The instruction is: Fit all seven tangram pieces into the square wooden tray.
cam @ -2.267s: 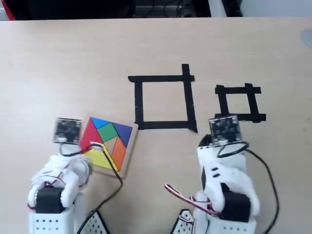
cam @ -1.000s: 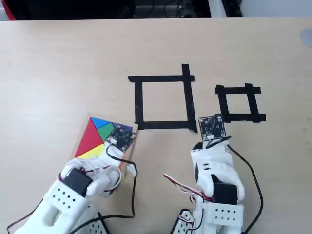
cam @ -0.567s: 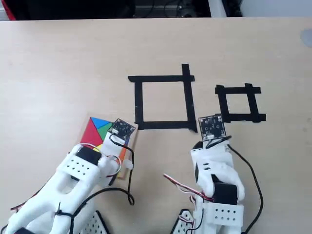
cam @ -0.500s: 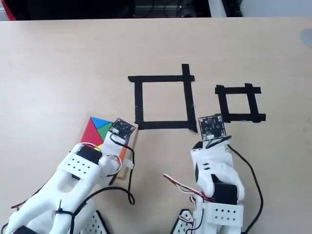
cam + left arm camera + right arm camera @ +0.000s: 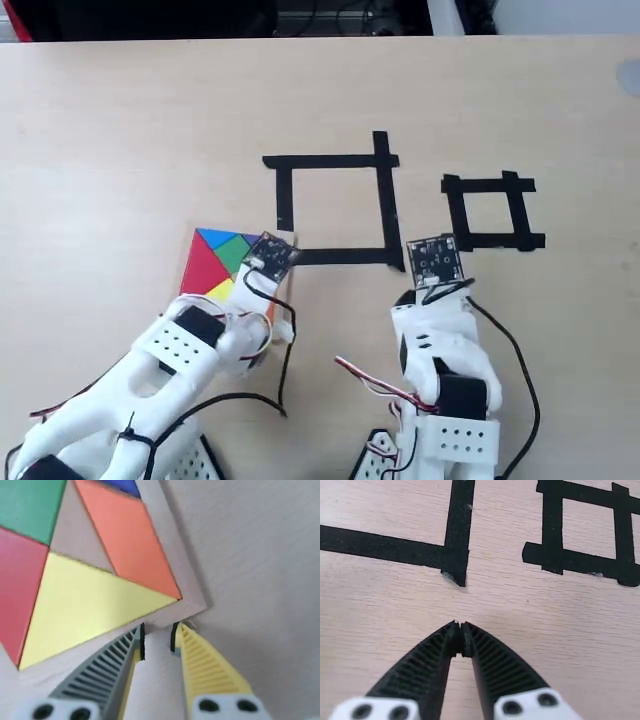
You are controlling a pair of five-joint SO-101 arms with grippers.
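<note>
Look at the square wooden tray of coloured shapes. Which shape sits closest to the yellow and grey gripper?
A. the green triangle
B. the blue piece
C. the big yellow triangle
C: in the left wrist view, the big yellow triangle lies along the rim of the square wooden tray, right by the left gripper.

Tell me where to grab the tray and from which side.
Grip the tray by its bare wooden rim at the corner next to the yellow triangle, coming in low from where the left gripper sits. The tray lies flat and the pieces fill it, so probably only the rim's edge gives the jaws a hold.
</note>
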